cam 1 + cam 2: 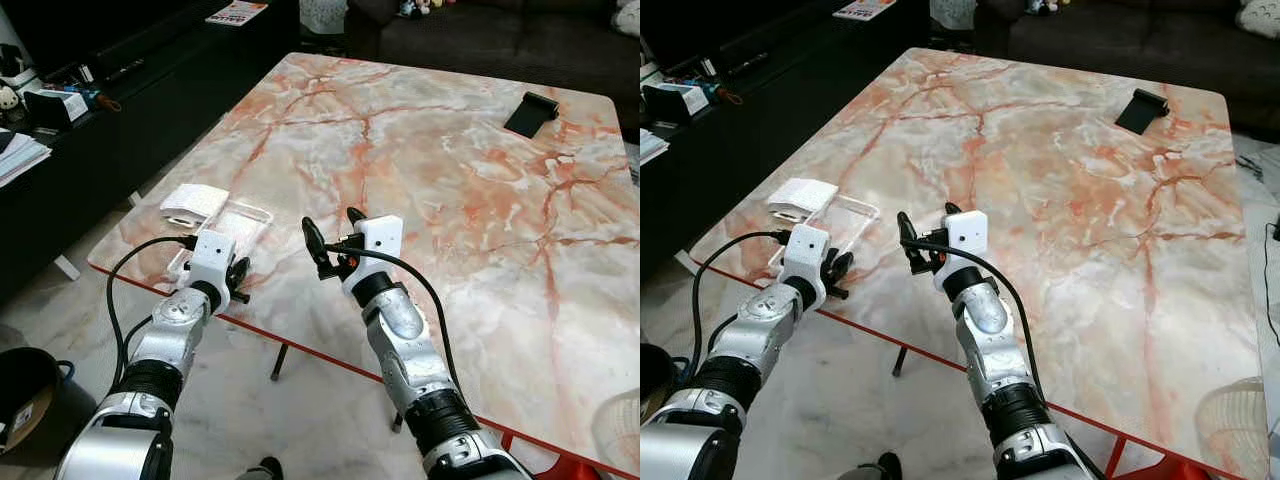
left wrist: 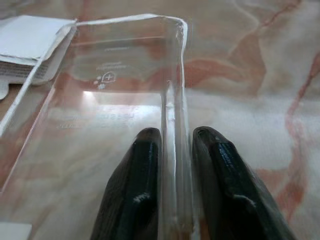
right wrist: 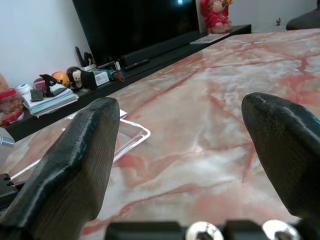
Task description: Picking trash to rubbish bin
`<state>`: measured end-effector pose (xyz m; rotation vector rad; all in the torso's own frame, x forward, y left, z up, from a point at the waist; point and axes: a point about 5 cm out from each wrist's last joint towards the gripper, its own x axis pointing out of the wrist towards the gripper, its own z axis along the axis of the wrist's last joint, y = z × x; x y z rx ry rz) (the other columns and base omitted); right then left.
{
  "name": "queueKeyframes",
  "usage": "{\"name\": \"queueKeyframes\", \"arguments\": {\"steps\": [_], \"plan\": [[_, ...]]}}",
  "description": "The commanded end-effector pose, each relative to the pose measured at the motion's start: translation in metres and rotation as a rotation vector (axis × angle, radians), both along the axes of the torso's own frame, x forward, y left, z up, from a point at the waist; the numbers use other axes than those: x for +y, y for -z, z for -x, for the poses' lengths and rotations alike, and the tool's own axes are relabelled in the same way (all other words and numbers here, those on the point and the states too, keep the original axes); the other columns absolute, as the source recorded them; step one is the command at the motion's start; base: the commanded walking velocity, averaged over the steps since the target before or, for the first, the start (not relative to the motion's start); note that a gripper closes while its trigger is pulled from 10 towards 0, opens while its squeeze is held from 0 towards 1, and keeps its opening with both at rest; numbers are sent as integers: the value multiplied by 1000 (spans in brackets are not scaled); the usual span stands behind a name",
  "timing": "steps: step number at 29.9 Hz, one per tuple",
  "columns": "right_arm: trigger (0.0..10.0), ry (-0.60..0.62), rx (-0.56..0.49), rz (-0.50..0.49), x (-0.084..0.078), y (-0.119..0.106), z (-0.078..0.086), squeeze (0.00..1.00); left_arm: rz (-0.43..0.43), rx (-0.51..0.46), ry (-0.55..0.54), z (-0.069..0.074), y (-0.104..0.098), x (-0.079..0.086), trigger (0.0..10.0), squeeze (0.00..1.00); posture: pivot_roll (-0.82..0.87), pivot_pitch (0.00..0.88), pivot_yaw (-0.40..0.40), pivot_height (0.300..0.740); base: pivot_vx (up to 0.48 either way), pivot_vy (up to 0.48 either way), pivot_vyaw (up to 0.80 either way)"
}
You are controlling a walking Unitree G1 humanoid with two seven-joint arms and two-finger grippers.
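Note:
A clear plastic packaging tray (image 1: 243,220) lies near the left front edge of the marble table (image 1: 440,190). A white folded paper packet (image 1: 193,203) lies against its far side. My left gripper (image 1: 238,275) is at the table's edge, shut on the tray's thin upright wall (image 2: 172,100), with a black finger (image 2: 137,175) on each side of it. My right gripper (image 1: 333,228) hovers open just above the table to the right of the tray, holding nothing; its two wide-apart fingers (image 3: 75,165) frame the tray's corner (image 3: 132,135).
A black flat object (image 1: 530,112) lies at the table's far right. A low black TV bench (image 1: 100,110) with clutter runs along the left. A dark round container (image 1: 25,385) stands on the floor at lower left. A sofa (image 1: 480,40) is behind the table.

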<state>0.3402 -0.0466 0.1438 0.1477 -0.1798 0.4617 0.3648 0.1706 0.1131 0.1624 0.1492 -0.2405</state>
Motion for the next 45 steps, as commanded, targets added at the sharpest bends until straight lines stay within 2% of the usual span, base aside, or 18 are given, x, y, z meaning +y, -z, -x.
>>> {"name": "queueKeyframes", "arguments": {"steps": [1, 4, 7, 10, 14, 15, 17, 18, 21, 22, 25, 29, 34, 45], "plan": [[10000, -9, 0, -23, 9, -1, 3, 0, -20, -23, -4, 2, 0, -4, 0, 0, 122, 114, 52, 740, 0, 0, 0], [10000, -6, 0, -25, 8, -1, 3, 0, -33, -61, 5, 3, -2, -11, 0, 0, 119, 121, 50, 740, 0, 0, 0], [10000, -1, -1, -27, 8, -1, 2, 0, -8, -92, -8, 4, -5, -13, 0, 0, 117, 124, 49, 740, 0, 0, 0], [10000, 19, -2, -27, 4, -2, 1, 0, 11, -220, -23, 5, -21, -20, 0, 0, 117, 132, 48, 740, 0, 0, 0], [10000, 33, -4, -29, 1, -2, 0, 0, 2, -320, -47, 5, -36, -20, 0, 0, 119, 136, 48, 740, 0, 0, 0], [10000, 45, -9, -34, -1, -4, -1, 0, -25, -378, -58, 6, -45, -19, 0, 0, 122, 137, 48, 740, 0, 0, 0], [10000, 61, -14, -45, -2, -5, -2, 0, -33, -429, -85, 8, -52, -17, 0, 0, 123, 138, 49, 740, 0, 0, 0], [10000, 74, -20, -51, -3, -7, -3, 0, -36, -471, -109, 10, -57, -14, 9059, 0, 124, 141, 49, 740, 0, 0, 0], [10000, 83, -25, -56, -4, -8, -3, 0, -42, -493, -122, 12, -59, -13, 9059, 0, 124, 141, 49, 740, 0, 0, 0], [10000, 99, -37, -64, -7, -12, -5, 0, -43, -518, -163, 15, -60, -8, 10000, 0, 121, 145, 49, 740, 0, 0, 0], [10000, 144, -77, -69, -17, -21, -9, 0, -47, -570, -280, 23, -64, 7, 10000, 0, 121, 147, 46, 740, 0, 0, 0], [10000, 170, -81, -68, -26, -22, -12, 0, -59, -597, -328, 29, -66, 10, 10000, 0, 123, 147, 43, 740, 0, 0, 0], [10000, 200, -90, -66, -35, -23, -15, 0, -82, -617, -314, 36, -64, 2, 10000, 0, 122, 147, 41, 740, 0, 0, 0], [10000, 177, -90, -70, -30, -22, -13, 0, -85, -618, -328, 34, -66, -6, 10000, 0, 119, 143, 40, 740, 0, 0, 0]]}}
